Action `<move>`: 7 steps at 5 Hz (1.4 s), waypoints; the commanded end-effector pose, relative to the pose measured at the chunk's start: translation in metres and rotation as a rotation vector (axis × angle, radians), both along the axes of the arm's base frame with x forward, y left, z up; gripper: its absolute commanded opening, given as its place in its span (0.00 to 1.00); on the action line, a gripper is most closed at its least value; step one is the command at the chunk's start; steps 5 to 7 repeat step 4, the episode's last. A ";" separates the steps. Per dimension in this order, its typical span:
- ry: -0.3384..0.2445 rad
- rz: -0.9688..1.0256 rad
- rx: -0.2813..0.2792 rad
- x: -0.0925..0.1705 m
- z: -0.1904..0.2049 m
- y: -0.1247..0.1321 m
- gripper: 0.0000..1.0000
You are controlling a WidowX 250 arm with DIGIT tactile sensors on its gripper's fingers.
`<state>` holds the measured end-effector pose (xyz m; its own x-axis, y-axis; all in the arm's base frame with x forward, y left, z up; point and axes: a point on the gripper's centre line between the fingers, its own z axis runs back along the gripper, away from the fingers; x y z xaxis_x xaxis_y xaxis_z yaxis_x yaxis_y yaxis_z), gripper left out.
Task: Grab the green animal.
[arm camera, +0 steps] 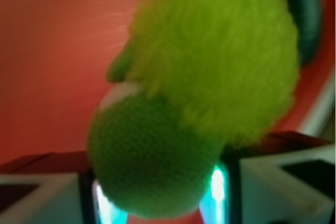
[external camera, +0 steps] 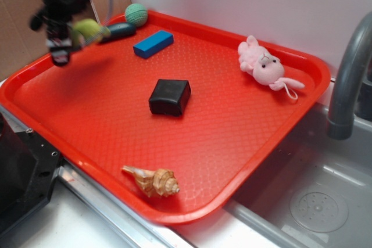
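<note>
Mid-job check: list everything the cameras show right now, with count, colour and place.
Fuzzy plush turtle: 1, lime green, in the gripper, above the tray's back left
Plastic tray: 1, red, beside the sink
Yarn ball: 1, teal, tray's back corner
Smooth oblong: 1, dark green, by the ball
Block: 1, blue, back
Box: 1, black, centre
Plush animal: 1, pink, right
Seashell: 1, tan, front
Faucet: 1, grey, right
Gripper: 1, black, holding the turtle

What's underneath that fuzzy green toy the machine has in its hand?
The green animal, gripped in the hand, hangs above bare red tray with only a shadow below. A dark green oblong lies just behind it. The toy's underside is hidden.
</note>
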<state>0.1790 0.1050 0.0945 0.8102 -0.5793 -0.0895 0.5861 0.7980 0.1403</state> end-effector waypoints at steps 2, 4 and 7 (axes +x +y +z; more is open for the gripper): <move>0.002 -0.166 -0.051 -0.045 0.064 -0.033 0.00; 0.019 0.132 -0.074 -0.045 0.059 -0.024 0.00; 0.019 0.132 -0.074 -0.045 0.059 -0.024 0.00</move>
